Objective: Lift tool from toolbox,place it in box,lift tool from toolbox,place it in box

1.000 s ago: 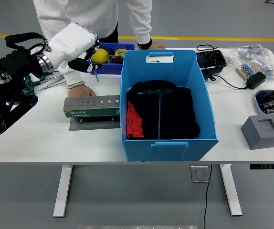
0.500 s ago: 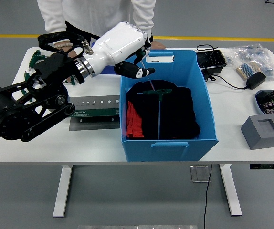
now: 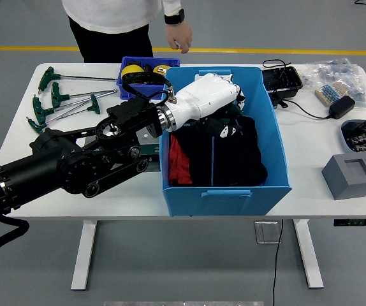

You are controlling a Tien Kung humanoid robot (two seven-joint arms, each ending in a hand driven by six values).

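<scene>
My left hand [image 3: 224, 121] reaches from the left over the wall of the big blue box [image 3: 247, 191] and sits low inside it, above the black cloth [image 3: 240, 159] and the red item [image 3: 178, 162]. A thin tool shaft [image 3: 212, 162] lies on the cloth below the hand; its handle end is hidden by the hand. Several green T-handle tools [image 3: 62, 99] lie at the table's left. The small blue toolbox [image 3: 138, 64] with a yellow item [image 3: 132, 69] stands behind the arm. The green tool holder [image 3: 148, 148] is mostly hidden by my forearm.
A person stands at the far side, one hand [image 3: 182, 39] raised off the table. A black tray [image 3: 282, 80], a power adapter with cable [image 3: 339, 105], bags of parts [image 3: 336, 73], a round case [image 3: 365, 134] and a grey foam block [image 3: 352, 175] are at the right.
My left hand moved right and down from above the box's left wall into the box. The person's hands left the table and the person stepped back.
</scene>
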